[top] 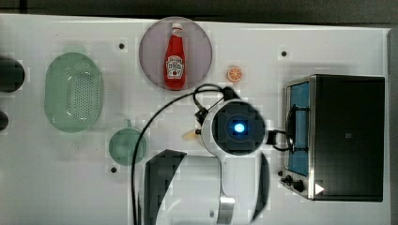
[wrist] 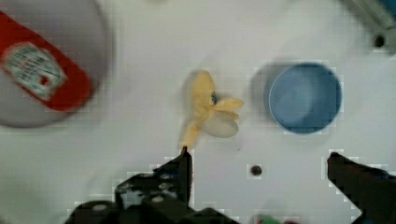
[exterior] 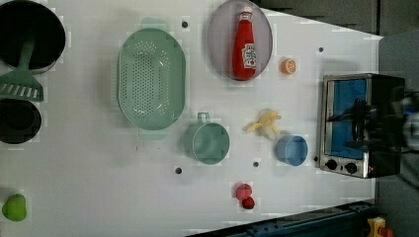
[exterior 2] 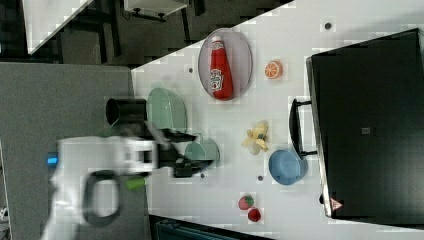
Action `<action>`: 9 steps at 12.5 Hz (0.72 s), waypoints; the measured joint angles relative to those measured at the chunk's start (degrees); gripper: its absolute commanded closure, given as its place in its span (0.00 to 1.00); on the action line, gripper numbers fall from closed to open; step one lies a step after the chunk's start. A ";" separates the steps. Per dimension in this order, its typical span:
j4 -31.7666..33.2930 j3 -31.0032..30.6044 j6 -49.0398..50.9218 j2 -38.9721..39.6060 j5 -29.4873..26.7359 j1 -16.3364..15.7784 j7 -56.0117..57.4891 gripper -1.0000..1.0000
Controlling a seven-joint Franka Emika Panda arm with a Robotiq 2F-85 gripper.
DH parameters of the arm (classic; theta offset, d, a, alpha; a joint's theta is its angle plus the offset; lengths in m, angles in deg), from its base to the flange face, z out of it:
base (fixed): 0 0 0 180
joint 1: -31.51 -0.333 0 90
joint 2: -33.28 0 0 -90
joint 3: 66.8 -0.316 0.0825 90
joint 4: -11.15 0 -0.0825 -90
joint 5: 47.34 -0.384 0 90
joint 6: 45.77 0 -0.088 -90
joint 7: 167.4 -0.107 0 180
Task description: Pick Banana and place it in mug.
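Banana (wrist: 208,109) lies on the white table (wrist: 140,140) in the middle of the wrist view, just beside the blue cup (wrist: 304,98). The gripper (wrist: 259,170) hangs above, wide and holding nothing. Trouble may come if a finger bumps the cup, or the peeled skin slips. The mug (exterior: 207,142) waits near the middle of the left view.

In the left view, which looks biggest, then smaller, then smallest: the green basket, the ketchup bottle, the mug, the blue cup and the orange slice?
1. Green basket
2. Ketchup bottle
3. Mug
4. Blue cup, a bit smaller than the mug
5. Orange slice
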 measured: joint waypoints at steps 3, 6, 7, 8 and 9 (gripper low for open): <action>11.19 -0.75 -8.23 3.56 0.28 0.07 3.24 0.00; 11.86 0.98 -13.09 7.18 -0.17 0.08 12.96 0.00; 10.85 1.09 -16.00 8.05 0.64 0.19 17.36 0.00; 9.62 1.17 -18.88 9.12 0.44 -0.05 21.55 0.00; 8.84 1.01 -22.86 10.18 -0.44 -0.16 25.30 0.00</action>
